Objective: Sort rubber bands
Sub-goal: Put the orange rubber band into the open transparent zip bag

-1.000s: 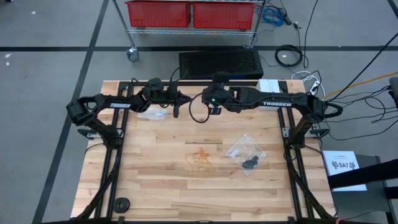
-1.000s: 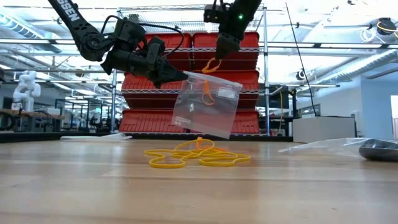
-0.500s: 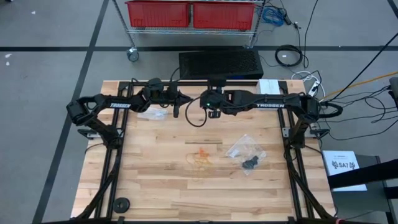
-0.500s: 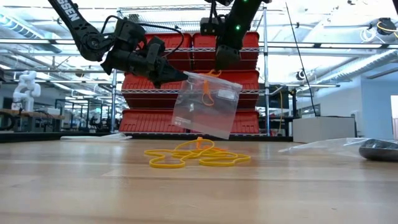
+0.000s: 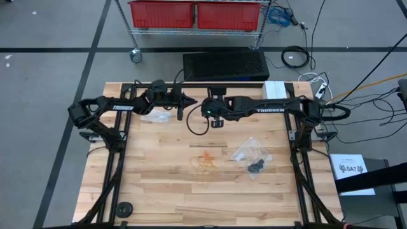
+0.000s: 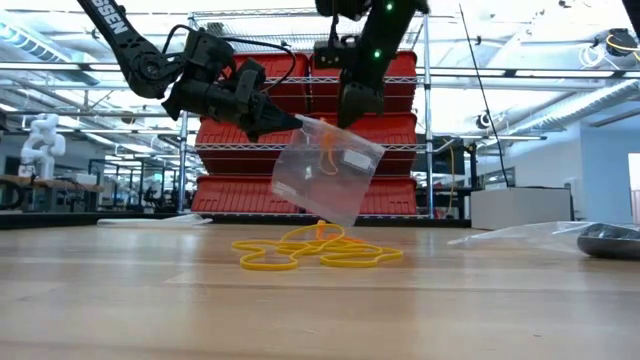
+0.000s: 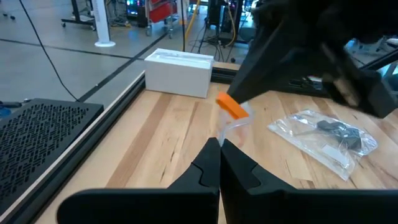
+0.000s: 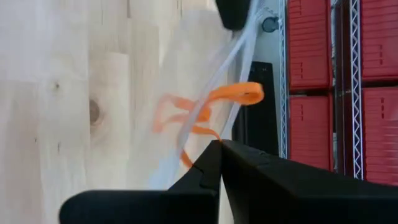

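Observation:
My left gripper (image 6: 272, 118) is shut on a clear plastic bag (image 6: 325, 172) held up over the table's far middle. An orange rubber band (image 6: 326, 150) shows inside it. My right gripper (image 6: 356, 104) is shut on another orange rubber band (image 8: 237, 94) right at the bag's top edge, close beside the left fingertips. A loose pile of yellow and orange rubber bands (image 6: 316, 250) lies on the table in front of the bag (image 5: 205, 160). A second clear bag (image 5: 252, 156) holding black bands lies flat to the pile's right. My left gripper pinches the clear bag by its top edge (image 7: 225, 129) between both fingers, coming level from the table's left. The bag hangs clear of the table, tilted, lower corner well behind the pile. My right gripper pinches the orange band's end (image 8: 211, 135), slanting down from the right. Its loop (image 8: 249, 93) lies across the bag's top edge.
A third clear bag (image 5: 156, 116) lies flat under the left arm. A white box (image 5: 275, 88) sits at the far right edge, and a dark round piece (image 5: 123, 208) near the front left corner. Bare wood stretches along the table's near side.
The right gripper has moved down and toward the table's left, carrying its orange band from above the bag to the bag's top edge. The bag has tipped, its lower end swinging leftward. The left gripper has kept still.

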Controlling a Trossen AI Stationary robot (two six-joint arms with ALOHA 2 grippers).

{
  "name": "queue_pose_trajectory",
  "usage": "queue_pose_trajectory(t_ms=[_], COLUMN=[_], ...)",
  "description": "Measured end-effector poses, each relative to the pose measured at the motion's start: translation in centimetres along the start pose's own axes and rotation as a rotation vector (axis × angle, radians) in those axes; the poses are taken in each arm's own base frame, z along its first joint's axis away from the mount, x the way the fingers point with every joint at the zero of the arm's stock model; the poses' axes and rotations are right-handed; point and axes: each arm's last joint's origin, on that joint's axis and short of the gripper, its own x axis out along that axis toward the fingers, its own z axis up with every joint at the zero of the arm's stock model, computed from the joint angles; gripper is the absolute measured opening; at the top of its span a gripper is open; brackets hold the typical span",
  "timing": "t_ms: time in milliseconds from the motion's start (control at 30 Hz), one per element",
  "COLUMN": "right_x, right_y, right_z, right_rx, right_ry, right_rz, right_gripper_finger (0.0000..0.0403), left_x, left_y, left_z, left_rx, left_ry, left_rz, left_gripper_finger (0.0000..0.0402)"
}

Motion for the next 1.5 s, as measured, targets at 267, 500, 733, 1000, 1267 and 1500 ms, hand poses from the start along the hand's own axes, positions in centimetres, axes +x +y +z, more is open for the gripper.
queue_pose_trajectory(t_ms=[267,500,733,1000,1267,1500], right_x=[0.1,1.5,3.5,3.2,1.4,-2.4], right_y=[0.1,-0.2,-1.9,-2.3,-3.5,-2.7], right_z=[0.2,-0.1,-1.2,-2.4,-2.2,-2.4], right_rx=[0.021,0.105,0.363,0.447,0.417,0.415], right_ry=[-0.012,-0.024,-0.019,0.049,-0.008,-0.014], right_rz=[0.001,0.114,0.332,0.498,0.481,0.649], right_gripper_finger=[0.0000,0.0000,0.0007,0.0077,0.0111,0.0112], left_x=[0.0,0.1,0.3,0.3,0.2,-1.1], left_y=[0.0,-0.1,-0.6,-0.6,-0.2,1.5], left_z=[0.0,0.0,0.1,0.1,0.1,-0.7], left_rx=[0.000,0.002,0.009,0.008,0.010,-0.015], left_ry=[-0.001,-0.003,-0.008,-0.006,-0.005,0.007], left_rz=[0.002,0.001,-0.017,-0.019,0.058,0.122], left_gripper_finger=[0.0000,0.0000,0.0000,0.0000,0.0000,0.0000])
